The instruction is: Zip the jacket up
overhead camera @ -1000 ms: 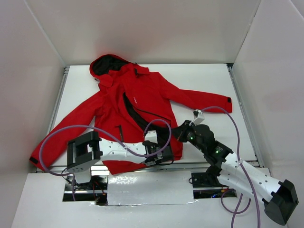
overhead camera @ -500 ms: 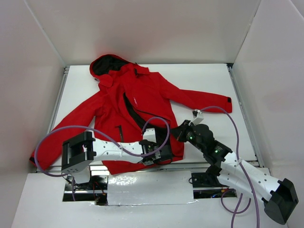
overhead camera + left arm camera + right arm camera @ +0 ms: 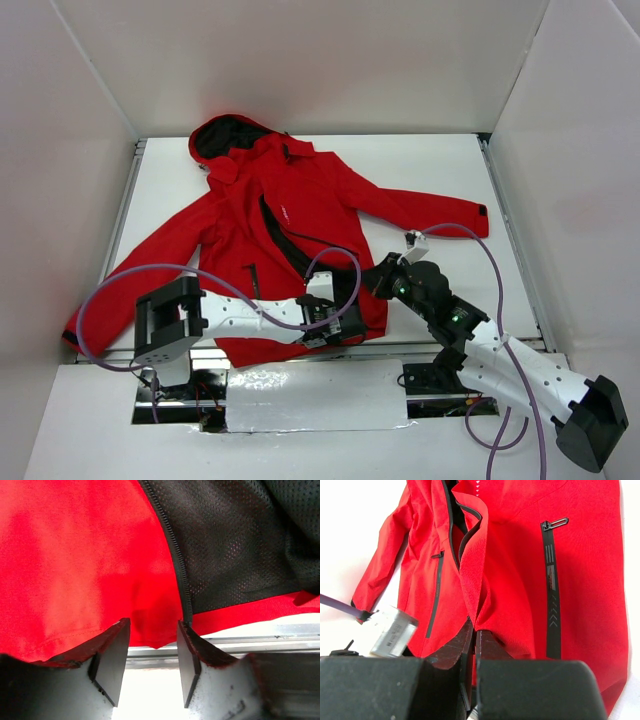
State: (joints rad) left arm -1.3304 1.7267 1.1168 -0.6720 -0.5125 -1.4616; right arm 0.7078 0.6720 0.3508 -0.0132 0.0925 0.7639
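The red jacket (image 3: 300,210) lies open on the white table, hood at the far left, dark lining showing along the black front zipper (image 3: 180,575). My left gripper (image 3: 338,320) is at the jacket's hem by the near edge. In the left wrist view it (image 3: 152,652) is open, its fingers either side of the bottom corner of the red front panel (image 3: 75,555), with the zipper's lower end touching the right finger (image 3: 187,650). My right gripper (image 3: 373,278) is shut on the other front edge near the hem (image 3: 474,630).
A metal rail (image 3: 240,641) runs along the table's near edge just under the hem. Purple cables (image 3: 330,262) loop over the lower jacket. Slanted black pocket zippers (image 3: 550,580) lie on both panels. White walls stand on three sides.
My left gripper has shifted slightly to the right along the hem and its elbow has moved a little. The right arm and the jacket have not visibly moved.
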